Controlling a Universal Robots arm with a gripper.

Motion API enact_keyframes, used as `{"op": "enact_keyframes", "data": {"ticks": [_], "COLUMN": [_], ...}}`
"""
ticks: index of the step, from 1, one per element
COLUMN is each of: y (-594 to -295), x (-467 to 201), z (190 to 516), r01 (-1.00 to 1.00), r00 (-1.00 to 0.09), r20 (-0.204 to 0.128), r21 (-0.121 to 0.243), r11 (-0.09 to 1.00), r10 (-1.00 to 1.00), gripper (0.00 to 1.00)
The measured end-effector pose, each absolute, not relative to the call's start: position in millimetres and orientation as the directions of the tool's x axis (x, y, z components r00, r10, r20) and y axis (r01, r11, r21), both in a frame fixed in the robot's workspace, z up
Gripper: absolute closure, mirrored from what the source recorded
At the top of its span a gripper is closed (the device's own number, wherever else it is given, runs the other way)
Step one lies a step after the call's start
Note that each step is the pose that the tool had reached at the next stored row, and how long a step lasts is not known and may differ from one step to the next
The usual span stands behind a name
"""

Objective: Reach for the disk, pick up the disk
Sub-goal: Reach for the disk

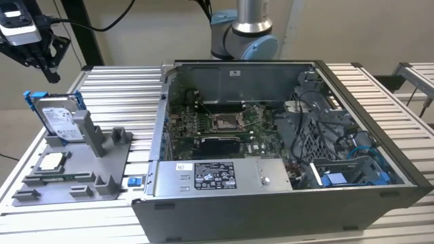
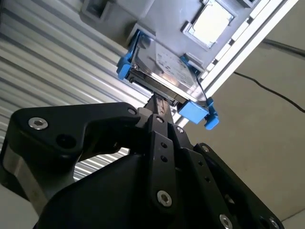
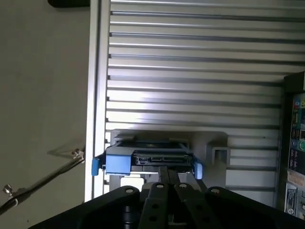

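The disk [image 1: 60,119] stands on edge in the grey holder [image 1: 101,162], below the gripper [image 1: 52,77], whose jaws are pressed together and empty; it looks hard and heavy, best held by its flat sides.

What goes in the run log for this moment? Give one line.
phase: reach | gripper: shut, above disk, not touching | disk: upright in grey holder, not grasped

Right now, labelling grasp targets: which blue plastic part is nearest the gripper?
The blue bracket framing the upright disk, beneath the gripper; the small blue clip and the case's blue piece sit farther away.
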State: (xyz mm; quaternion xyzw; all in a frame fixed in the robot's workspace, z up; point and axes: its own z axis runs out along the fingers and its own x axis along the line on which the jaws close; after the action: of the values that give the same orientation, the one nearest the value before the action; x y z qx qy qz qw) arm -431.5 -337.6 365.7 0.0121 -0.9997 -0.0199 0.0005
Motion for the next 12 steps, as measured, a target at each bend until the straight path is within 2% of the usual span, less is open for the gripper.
{"op": "enact_keyframes", "data": {"ticks": [12], "y": [-338], "x": [-456], "z": [364], "r01": [-0.025], "r00": [-1.0], "r20": [0.003], "r21": [0.041], "r11": [0.999], "r10": [-0.026], "gripper": [1.0]}}
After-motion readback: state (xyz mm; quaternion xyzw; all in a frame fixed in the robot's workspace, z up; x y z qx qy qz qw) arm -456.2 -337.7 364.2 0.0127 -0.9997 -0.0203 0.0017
